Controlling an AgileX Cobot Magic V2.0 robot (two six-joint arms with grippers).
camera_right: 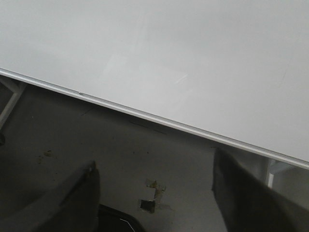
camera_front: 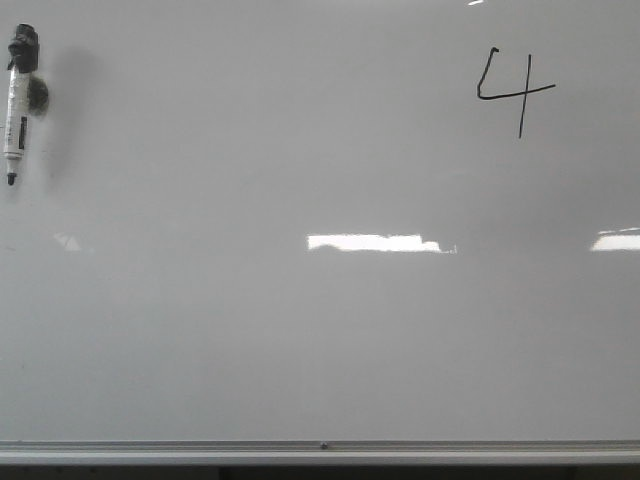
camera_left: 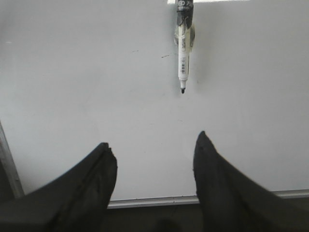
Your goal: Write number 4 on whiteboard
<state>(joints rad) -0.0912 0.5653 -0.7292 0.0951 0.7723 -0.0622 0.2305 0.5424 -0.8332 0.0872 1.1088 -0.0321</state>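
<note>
A small open-topped number 4 [camera_front: 513,90] in thin black strokes stands at the upper right of the large glossy whiteboard [camera_front: 300,330]. A white marker pen with a black cap [camera_front: 17,100] hangs on the board at the far upper left, tip down. It also shows in the left wrist view [camera_left: 183,53], beyond my left gripper [camera_left: 154,145], which is open and empty, away from the pen. My right gripper [camera_right: 154,166] is open and empty below the whiteboard's silver edge [camera_right: 145,115], over dark floor. No gripper shows in the front view.
The silver-grey metal lower edge [camera_front: 320,450] runs along the board's bottom. Bright rectangular light reflections [camera_front: 375,243] lie across the middle of the board. Scraps of tape [camera_right: 152,193] lie on the dark floor under the right gripper.
</note>
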